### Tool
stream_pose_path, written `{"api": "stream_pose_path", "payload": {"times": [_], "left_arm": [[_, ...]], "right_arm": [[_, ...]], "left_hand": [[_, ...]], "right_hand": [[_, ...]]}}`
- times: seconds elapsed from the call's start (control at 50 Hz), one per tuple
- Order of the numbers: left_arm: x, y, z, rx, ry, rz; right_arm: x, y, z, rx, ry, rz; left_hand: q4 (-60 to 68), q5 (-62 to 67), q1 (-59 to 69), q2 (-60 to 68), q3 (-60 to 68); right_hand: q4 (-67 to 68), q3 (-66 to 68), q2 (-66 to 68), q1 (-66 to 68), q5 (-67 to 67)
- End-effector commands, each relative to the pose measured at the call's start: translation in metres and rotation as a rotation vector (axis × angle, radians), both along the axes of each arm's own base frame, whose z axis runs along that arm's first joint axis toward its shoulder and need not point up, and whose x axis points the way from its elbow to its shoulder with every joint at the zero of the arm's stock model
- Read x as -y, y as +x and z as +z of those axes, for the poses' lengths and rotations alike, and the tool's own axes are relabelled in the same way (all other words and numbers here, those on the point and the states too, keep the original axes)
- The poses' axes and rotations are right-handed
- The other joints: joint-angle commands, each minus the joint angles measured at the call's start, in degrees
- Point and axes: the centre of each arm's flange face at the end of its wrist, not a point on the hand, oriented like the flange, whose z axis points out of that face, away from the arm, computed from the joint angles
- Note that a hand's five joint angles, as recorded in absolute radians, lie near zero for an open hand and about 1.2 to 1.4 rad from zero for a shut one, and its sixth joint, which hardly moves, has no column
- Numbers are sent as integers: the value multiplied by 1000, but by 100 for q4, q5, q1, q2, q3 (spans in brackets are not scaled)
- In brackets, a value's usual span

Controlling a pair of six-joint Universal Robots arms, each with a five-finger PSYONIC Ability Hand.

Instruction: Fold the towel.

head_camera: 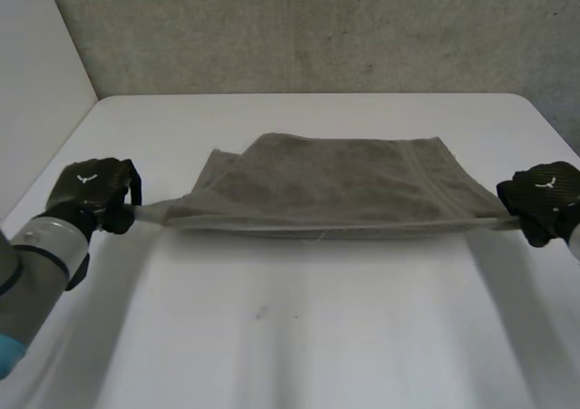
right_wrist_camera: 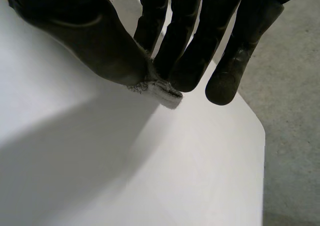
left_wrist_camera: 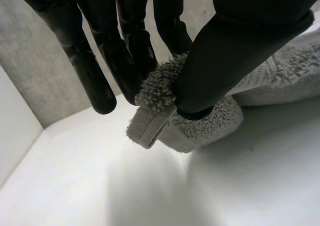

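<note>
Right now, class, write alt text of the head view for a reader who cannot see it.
A grey towel is pulled taut between two black robot hands over a white table: the left hand pinches its near corner at one end, the right hand the other. Behind the taut edge the towel spreads away towards a concrete wall.

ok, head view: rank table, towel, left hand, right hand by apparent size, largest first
1. table
2. towel
3. left hand and right hand: they look about alike, so not ranked.
</note>
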Motion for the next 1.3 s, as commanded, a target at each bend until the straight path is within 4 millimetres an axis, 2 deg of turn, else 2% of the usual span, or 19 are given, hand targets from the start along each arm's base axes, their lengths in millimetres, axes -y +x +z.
{"api": "stream_pose_path", "payload": {"times": [0.02,0.12,0.32,0.46,0.58,0.62,0.68,0.72,0.74,0.76,0.78,0.8,0.84,0.88,0.94,1.06,1.1,1.22,1.3], "left_arm": [[-40,3,31,39,-19,-24],[-65,2,39,136,-55,-85],[-72,-8,32,249,-79,-165],[-34,-19,-13,267,76,-189],[2,-45,-15,250,43,-224],[35,-61,14,193,-76,-218],[52,-68,40,155,-166,-208],[83,-78,101,65,-385,-178],[83,-79,101,64,-386,-178],[92,-84,129,11,-483,-164],[96,-87,156,-47,-568,-148],[96,-87,156,-48,-569,-148],[99,-84,197,-158,-693,-92],[99,-81,210,-208,-731,-62],[95,-74,223,-273,-767,-14],[96,-71,202,-268,-696,2],[97,-67,171,-231,-604,8],[89,-62,109,-169,-432,15],[75,-57,45,-114,-274,-19]], "right_arm": [[-32,-25,37,-245,80,25],[-38,-28,60,-275,17,18],[-28,-26,51,-243,43,66],[5,-28,10,-248,195,74],[49,7,3,-309,115,89],[66,17,15,-296,28,71],[104,34,59,-195,-220,12],[132,47,116,-5,-499,-24],[132,47,116,-4,-501,-24],[138,50,143,99,-623,-34],[138,50,144,101,-625,-34],[140,52,164,190,-719,-30],[139,52,181,268,-797,-28],[131,50,209,375,-918,-28],[126,48,213,389,-944,-37],[114,48,197,378,-877,-39],[113,48,186,366,-836,-35],[104,56,112,316,-529,48],[87,60,39,257,-278,103]], "left_hand": [[1011,1138,1186,1020,1022],[1011,1138,1186,1020,1022],[1011,1138,1186,1020,1022],[1011,1138,1186,1020,1022],[1011,1138,1186,1020,1022],[1011,1138,1186,1020,1022],[1011,1138,1186,1020,1022],[1011,1138,1186,1020,1022],[1011,1138,1186,1020,1022],[1011,1138,1186,1020,1022],[1011,1138,1186,1020,1022],[1011,1138,1186,1020,1022],[1011,1138,1186,1020,1022],[1011,1138,1186,1020,1022],[1011,1138,1186,1020,1022],[1011,1138,1186,1020,1022],[1011,1138,1186,1020,1022],[1011,1138,1186,1020,1022],[1011,1138,1186,1020,1022]], "right_hand": [[313,298,369,313,282],[313,298,369,313,282],[313,298,369,313,282],[313,298,369,313,282],[313,298,369,313,282],[313,298,369,313,282],[313,298,369,313,282],[313,298,369,313,282],[313,298,369,313,282],[313,298,369,313,282],[313,298,369,313,282],[313,298,369,313,282],[313,298,369,313,282],[313,298,369,313,282],[313,298,369,313,282],[313,298,369,313,282],[313,298,369,313,282],[313,298,369,313,282],[313,298,369,313,282]]}}
